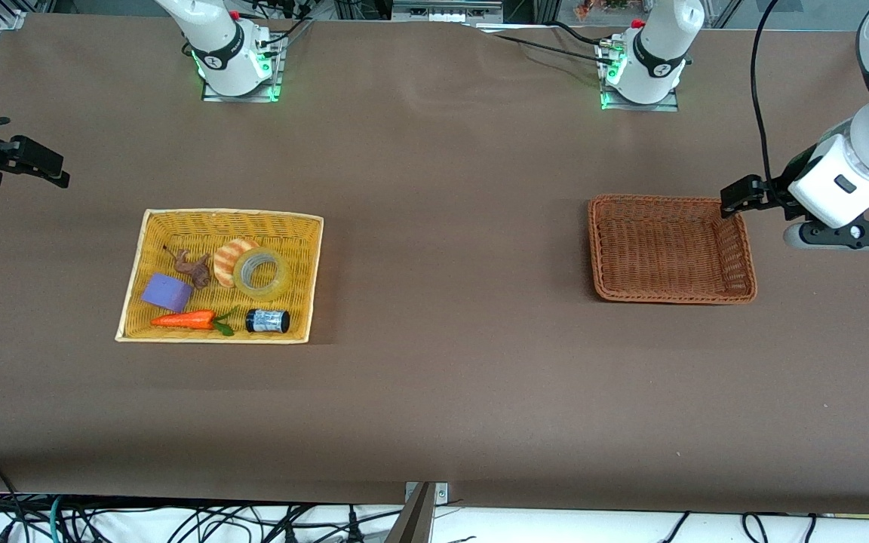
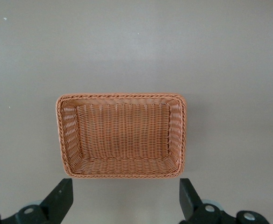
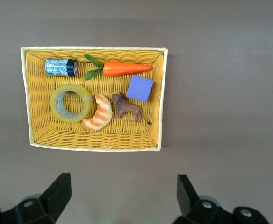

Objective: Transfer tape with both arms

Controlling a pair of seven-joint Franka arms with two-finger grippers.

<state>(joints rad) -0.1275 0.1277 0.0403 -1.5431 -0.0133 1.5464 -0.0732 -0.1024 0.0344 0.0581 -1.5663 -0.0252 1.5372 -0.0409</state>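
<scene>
The tape lies flat in the yellow basket, which stands toward the right arm's end of the table. Within that basket, the croissant touches the tape on its side toward the right arm's end, the black cylinder lies nearer the front camera than the tape, the carrot lies beside the cylinder, and the purple block and the toy lion sit toward the right arm's end. The right gripper hangs over bare table near the yellow basket, jaws wide apart and empty. The left gripper hangs by the rim of the brown basket, well apart from the yellow basket, its jaws likewise spread and holding nothing
</scene>
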